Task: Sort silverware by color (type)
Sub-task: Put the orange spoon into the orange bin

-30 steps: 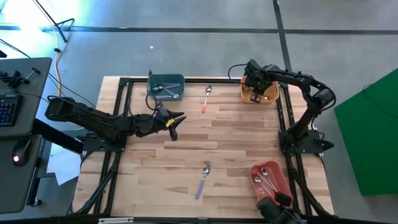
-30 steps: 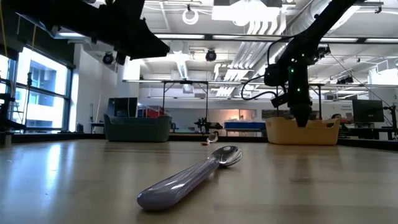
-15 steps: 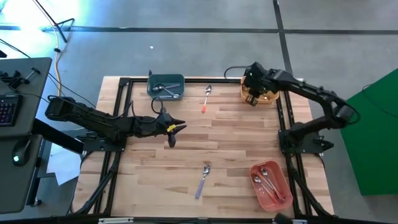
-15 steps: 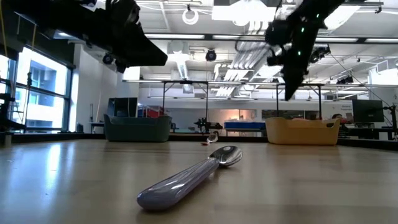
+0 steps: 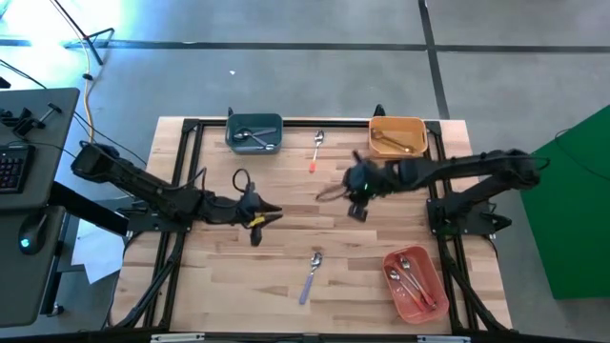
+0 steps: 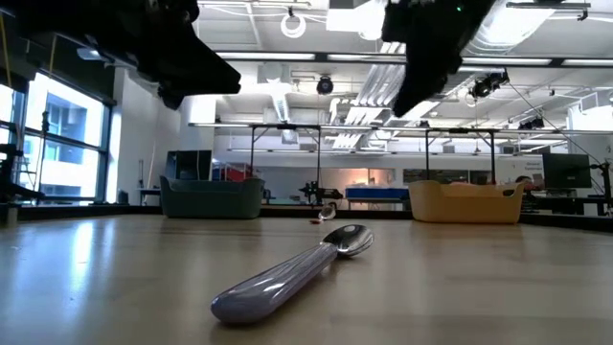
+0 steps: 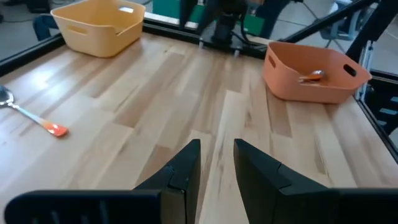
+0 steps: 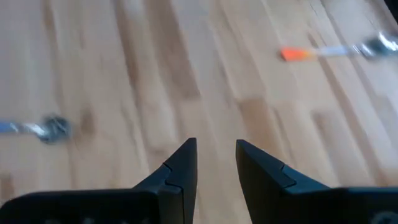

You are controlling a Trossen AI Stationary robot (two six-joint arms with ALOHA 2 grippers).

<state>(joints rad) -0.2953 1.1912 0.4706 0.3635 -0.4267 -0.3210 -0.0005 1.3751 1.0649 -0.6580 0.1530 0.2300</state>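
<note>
We see two spoons loose on the wooden worktop [image 5: 381,229]: a lavender-handled spoon [image 5: 311,273] near the front edge and an orange-handled spoon [image 5: 316,151] near the back edge, between the teal bin [image 5: 254,132] and the orange bin [image 5: 397,136]. The left gripper [image 5: 262,218] hovers left of centre and the blurred right gripper [image 5: 355,189] right of centre, each empty with fingers narrowly apart. More silverware lies in all three bins, including the red-pink bin [image 5: 414,283] at the front right corner, too small to make out.

Your left end effector [image 7: 217,163] hangs over bare counter [image 7: 155,106], fingers slightly apart and empty; an orange-handled spoon [image 7: 32,116] lies off to one side.
</note>
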